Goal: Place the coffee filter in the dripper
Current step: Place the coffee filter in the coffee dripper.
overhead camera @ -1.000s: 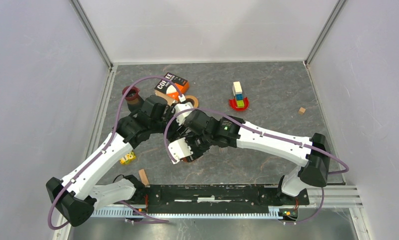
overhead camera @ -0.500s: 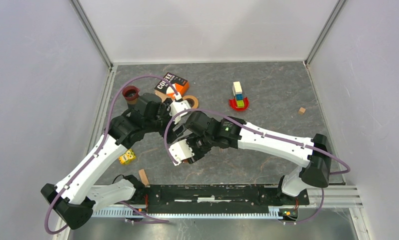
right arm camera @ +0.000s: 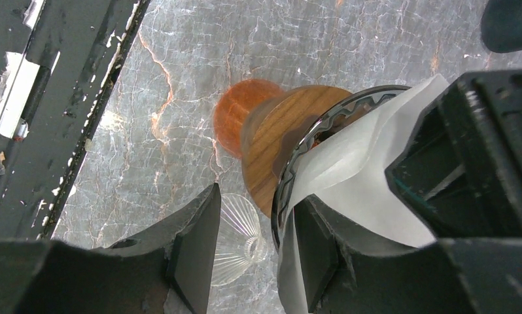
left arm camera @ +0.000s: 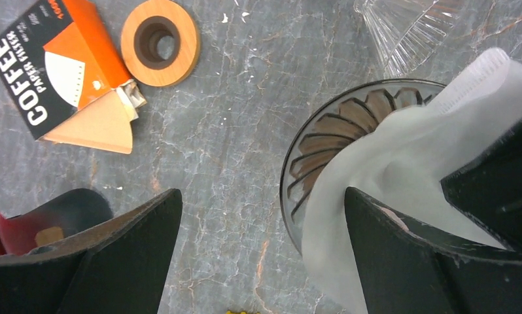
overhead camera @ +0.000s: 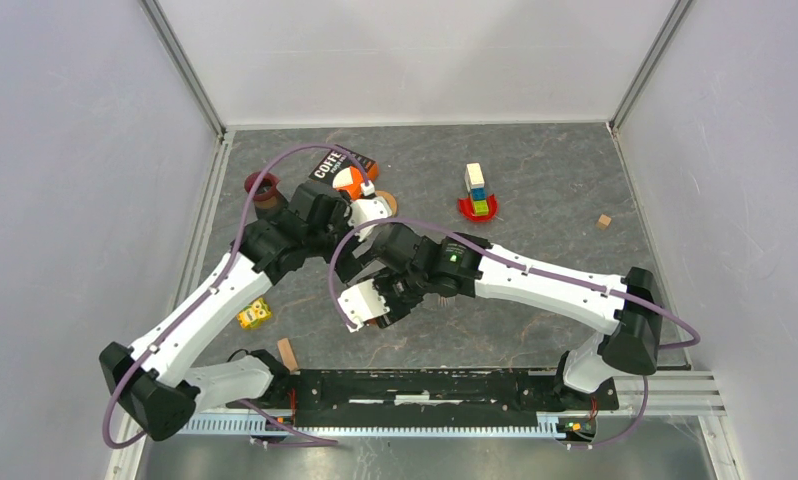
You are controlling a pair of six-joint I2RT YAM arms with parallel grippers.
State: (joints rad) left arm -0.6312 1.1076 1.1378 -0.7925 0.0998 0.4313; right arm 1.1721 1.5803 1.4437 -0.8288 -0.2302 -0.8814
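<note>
Left hand (left arm camera: 261,196) — apart over dripper (left arm camera: 324,131) edge | right hand (right arm camera: 258,196) part open around its rim | coffee filter (left arm camera: 402,150) inside

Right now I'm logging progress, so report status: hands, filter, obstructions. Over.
Left hand open, empty. Right hand part open around rim of ribbed dark-glass dripper. White paper coffee filter inside it, one edge above rim. Right hand's finger inside dripper.

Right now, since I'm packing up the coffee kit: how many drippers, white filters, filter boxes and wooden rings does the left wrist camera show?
Drippers: 2, the dark dripper and the clear dripper
White filter: 1
Filter box: 1
Wooden ring: 1
Total: 5
</note>
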